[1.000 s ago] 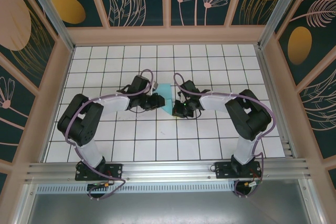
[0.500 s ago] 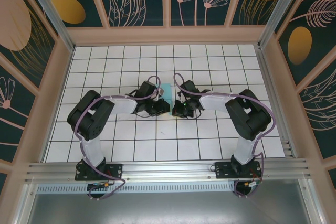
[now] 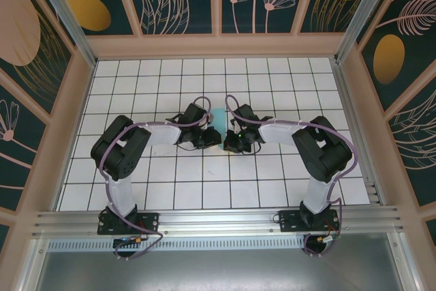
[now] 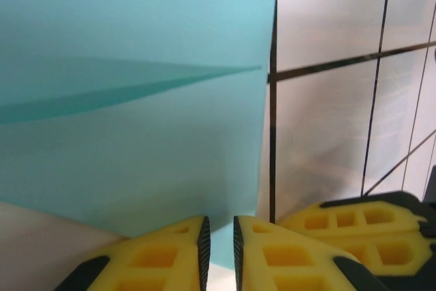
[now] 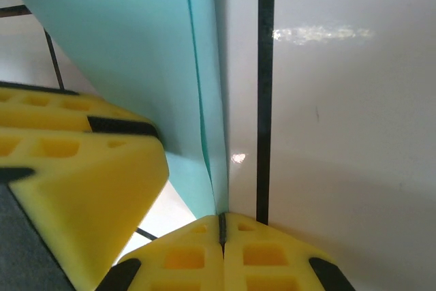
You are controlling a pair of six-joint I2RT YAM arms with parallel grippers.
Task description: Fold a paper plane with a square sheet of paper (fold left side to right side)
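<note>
The square sheet of paper (image 3: 216, 116) is light turquoise and shows as a narrow strip between the two grippers at the table's middle. In the left wrist view the paper (image 4: 136, 100) stands as a broad curved face with a soft crease line. My left gripper (image 4: 219, 250) has a narrow gap between its yellow fingers, and the paper's lower edge runs into that gap. My right gripper (image 5: 222, 226) is shut on the paper (image 5: 136, 52), where two layers meet at its tips. From above, the left gripper (image 3: 210, 138) and right gripper (image 3: 230, 142) are almost touching.
The white gridded table (image 3: 272, 175) is ringed by wooden-framed walls (image 3: 218, 46). An aluminium rail (image 3: 218, 219) runs along the near edge by the arm bases. The left gripper's yellow finger (image 5: 68, 168) crowds close beside the right gripper's jaws.
My left gripper has swung right toward the right gripper, bringing the paper's left side over. The visible paper has shrunk to a narrow strip. The right arm has barely moved.
</note>
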